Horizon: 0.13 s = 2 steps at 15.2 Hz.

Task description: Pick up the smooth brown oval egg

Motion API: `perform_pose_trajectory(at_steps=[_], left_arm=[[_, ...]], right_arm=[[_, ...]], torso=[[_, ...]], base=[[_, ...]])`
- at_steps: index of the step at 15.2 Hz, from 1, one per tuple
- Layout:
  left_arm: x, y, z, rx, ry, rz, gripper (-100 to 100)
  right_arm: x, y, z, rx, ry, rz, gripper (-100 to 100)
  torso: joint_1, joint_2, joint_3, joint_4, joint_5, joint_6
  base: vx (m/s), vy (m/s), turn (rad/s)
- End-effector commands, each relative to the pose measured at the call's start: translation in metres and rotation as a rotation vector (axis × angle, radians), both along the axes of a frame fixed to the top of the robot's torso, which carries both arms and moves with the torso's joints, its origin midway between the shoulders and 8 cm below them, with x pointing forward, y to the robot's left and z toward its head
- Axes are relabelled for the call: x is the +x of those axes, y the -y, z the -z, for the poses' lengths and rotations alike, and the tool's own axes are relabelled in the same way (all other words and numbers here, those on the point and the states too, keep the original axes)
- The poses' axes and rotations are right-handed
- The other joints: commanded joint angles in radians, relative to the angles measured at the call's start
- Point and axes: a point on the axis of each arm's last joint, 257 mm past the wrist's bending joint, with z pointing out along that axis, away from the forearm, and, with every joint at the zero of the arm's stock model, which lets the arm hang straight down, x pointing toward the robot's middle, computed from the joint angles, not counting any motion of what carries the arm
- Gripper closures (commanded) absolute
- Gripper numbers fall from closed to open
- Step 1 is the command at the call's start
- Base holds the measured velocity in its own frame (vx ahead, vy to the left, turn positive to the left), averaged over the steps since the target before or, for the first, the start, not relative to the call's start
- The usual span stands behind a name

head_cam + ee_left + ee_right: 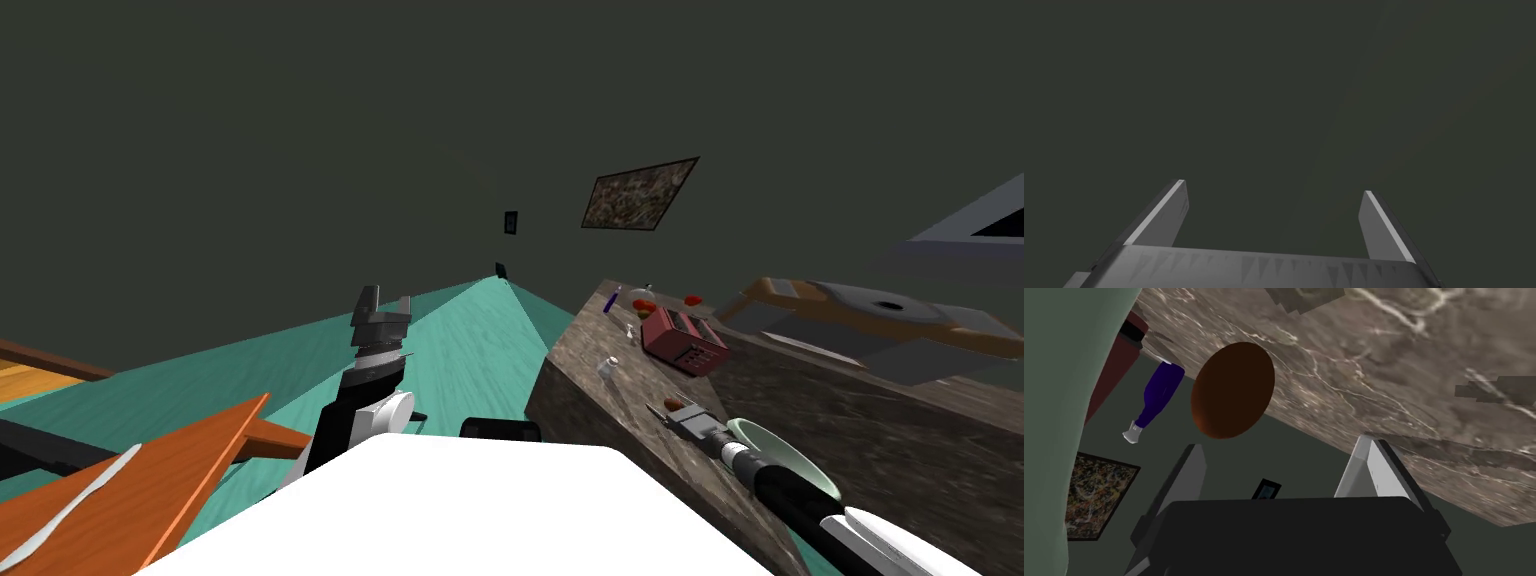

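The brown oval egg (pixel 1233 390) lies on the marbled brown counter (pixel 1404 373). It sits just past the tips of my right gripper (pixel 1281 458), nearer one finger (pixel 1189 475) than the other, and not between them. That gripper is open. In the head view the egg (pixel 674 403) shows as a small red-brown spot at the counter's near edge, with the right gripper (pixel 662 413) low beside it. My left gripper (pixel 385 300) is raised over the teal floor, away from the counter, and stands open (pixel 1274 195) with nothing in it.
A pale green bowl (pixel 790 455) sits right beside my right forearm. Further along the counter stand a red toaster (pixel 683 340), a small white shaker (pixel 607 367), a purple bottle (pixel 1159 395) and red fruit (pixel 643 303). An orange wooden piece of furniture (pixel 170 470) is at my left.
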Motion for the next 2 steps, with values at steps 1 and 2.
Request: perform_pose_trajectory(at_steps=[1,2], left_arm=[[0.0000,0.0000,0.0000,0.000,0.000,0.000,0],[0.0000,0.0000,0.0000,0.000,0.000,0.000,0]], right_arm=[[0.0000,0.0000,0.0000,0.000,0.000,0.000,-100],[0.0000,0.0001,-0.0001,0.000,0.000,0.000,100]], torso=[[0.000,0.000,0.000,0.000,0.000,0.000],[0.002,0.000,0.000,0.000,0.000,0.000]], base=[[-0.002,-0.019,0.002],[-0.001,-0.009,0.001]])
